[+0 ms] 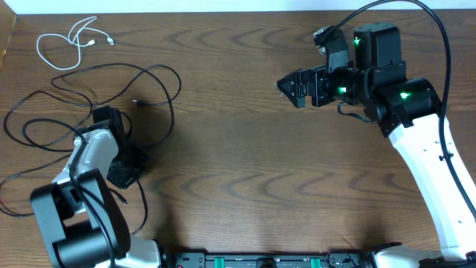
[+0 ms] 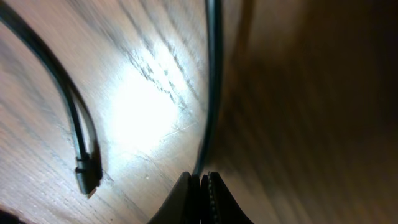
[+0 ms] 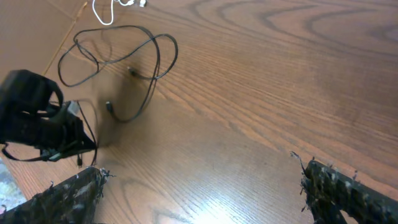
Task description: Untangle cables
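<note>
My table (image 1: 245,171) looks like brown wood with a bold grain. It is smooth with a soft sheen, and close under my left wrist a patch of it glares almost white. The black cables (image 1: 160,82) on the left have a smooth, rubbery-looking sheath with a faint shine along the edge. The white cable (image 1: 63,45) in the far left corner looks like glossy plastic. My left gripper (image 2: 200,186) is black plastic, and one of its pads (image 2: 214,194) is finely ribbed. The fingers (image 3: 339,190) of my right gripper (image 1: 291,88) look dark, rough and frayed at the edges. My right arm (image 1: 431,171) has a smooth, glossy white shell.
</note>
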`<state>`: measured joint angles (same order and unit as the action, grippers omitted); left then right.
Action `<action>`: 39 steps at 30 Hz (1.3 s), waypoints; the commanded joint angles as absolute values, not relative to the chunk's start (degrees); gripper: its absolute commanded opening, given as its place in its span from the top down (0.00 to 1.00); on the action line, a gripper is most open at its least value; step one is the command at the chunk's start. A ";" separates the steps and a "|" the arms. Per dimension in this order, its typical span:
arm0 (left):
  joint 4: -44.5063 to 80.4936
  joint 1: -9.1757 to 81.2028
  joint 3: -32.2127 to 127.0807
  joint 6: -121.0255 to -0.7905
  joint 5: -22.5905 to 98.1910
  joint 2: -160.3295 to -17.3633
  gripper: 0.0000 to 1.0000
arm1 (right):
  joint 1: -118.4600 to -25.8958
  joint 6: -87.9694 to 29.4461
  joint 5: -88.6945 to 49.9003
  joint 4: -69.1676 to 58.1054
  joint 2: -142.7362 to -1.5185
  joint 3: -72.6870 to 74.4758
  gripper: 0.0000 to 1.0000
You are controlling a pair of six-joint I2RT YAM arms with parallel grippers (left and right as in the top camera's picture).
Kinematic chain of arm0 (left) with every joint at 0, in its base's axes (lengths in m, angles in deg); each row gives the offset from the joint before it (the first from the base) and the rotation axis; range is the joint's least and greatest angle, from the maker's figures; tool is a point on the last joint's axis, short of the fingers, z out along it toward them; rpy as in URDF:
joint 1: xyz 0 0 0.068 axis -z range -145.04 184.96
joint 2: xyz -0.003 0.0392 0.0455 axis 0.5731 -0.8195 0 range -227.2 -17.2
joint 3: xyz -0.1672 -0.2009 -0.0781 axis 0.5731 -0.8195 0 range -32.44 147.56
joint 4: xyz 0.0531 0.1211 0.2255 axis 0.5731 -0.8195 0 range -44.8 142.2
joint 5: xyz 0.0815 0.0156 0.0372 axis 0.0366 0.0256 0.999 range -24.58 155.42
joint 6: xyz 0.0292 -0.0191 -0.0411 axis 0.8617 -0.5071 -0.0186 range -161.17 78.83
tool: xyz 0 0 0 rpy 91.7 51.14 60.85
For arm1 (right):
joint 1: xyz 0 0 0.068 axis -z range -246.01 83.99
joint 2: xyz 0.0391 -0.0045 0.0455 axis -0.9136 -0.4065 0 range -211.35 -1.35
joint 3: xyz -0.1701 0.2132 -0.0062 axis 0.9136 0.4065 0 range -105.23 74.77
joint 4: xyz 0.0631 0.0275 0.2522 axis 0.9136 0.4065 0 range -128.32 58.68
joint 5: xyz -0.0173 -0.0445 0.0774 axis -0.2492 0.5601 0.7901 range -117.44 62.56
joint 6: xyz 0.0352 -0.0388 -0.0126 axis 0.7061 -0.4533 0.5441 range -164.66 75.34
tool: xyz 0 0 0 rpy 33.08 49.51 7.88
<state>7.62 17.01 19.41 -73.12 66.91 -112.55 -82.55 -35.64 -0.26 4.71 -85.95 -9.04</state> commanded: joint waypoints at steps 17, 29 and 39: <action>0.17 16.29 21.58 -72.98 69.30 -104.99 0.12 | -82.61 -34.86 0.13 5.01 -85.69 -9.87 0.01; -1.80 13.27 18.82 -103.15 68.29 -93.97 0.06 | -82.61 -34.86 0.11 4.64 -85.69 -9.87 0.01; -0.66 11.89 10.15 -126.86 69.38 -94.23 0.11 | -82.61 -34.86 0.11 5.04 -85.71 -9.85 0.01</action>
